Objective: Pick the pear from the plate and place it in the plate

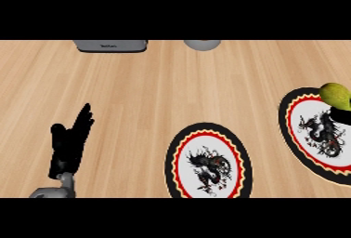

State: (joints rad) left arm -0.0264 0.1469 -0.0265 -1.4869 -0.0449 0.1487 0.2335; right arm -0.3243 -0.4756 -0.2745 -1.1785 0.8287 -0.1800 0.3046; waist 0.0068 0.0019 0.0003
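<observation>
Resting at the lower left of the counter, the left hand (pixel 70 145) stands with its fingers straight and pointing up, closed on nothing, its grey forearm (pixel 53 190) cut off by the lower edge. Over at the far right, the right hand (pixel 341 115) shows only as a dark shape just under the pear (pixel 335 95), mostly cut off by the picture's edge; from where I stand I cannot tell whether its fingers are wrapped round the fruit or spread apart. That yellow-green pear sits over the upper part of the right-hand plate (pixel 296 135), a round plate with a black rim, a red and yellow toothed ring and a dark dragon-like figure on white; whether the fruit touches the plate or is lifted off it is hard to judge. Part of this plate runs out of view on the right. A second plate (pixel 182 160) of the same pattern lies near the lower middle, bare, with its bottom edge clipped. Along the far edge of the wooden counter (pixel 151 93), a grey box-like appliance (pixel 111 45) and a grey rounded object (pixel 202 44) are only partly visible, too cropped to identify.
</observation>
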